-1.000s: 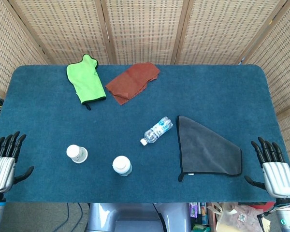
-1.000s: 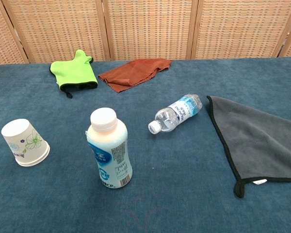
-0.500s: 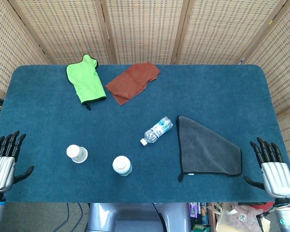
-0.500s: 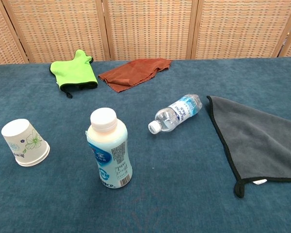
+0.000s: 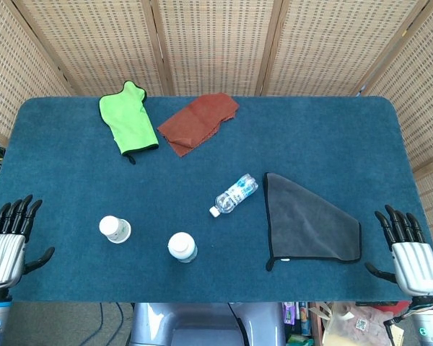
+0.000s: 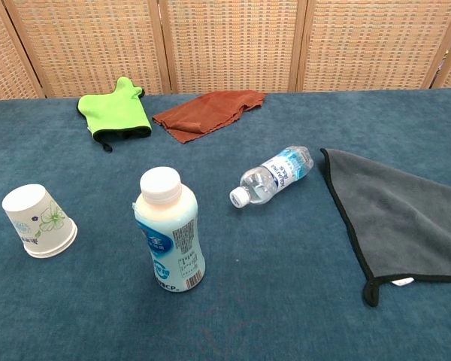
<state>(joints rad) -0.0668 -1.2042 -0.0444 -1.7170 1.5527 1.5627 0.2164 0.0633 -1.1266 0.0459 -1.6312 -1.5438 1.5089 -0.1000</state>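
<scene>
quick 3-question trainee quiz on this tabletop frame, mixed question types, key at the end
1. True or false: the water bottle stands upright.
2. Which thing lies nearest the right robot hand? A) green cloth B) grey cloth C) paper cup
3. Fill in: the milk bottle has a ___ cap.

Key
1. False: it lies on its side.
2. B.
3. White.

Both robot hands, left too, hold nothing, fingers apart.

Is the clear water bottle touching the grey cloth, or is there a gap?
Apart. The head view shows a strip of blue table between the water bottle and the grey cloth; the chest view shows the same gap beside the bottle's base.
</scene>
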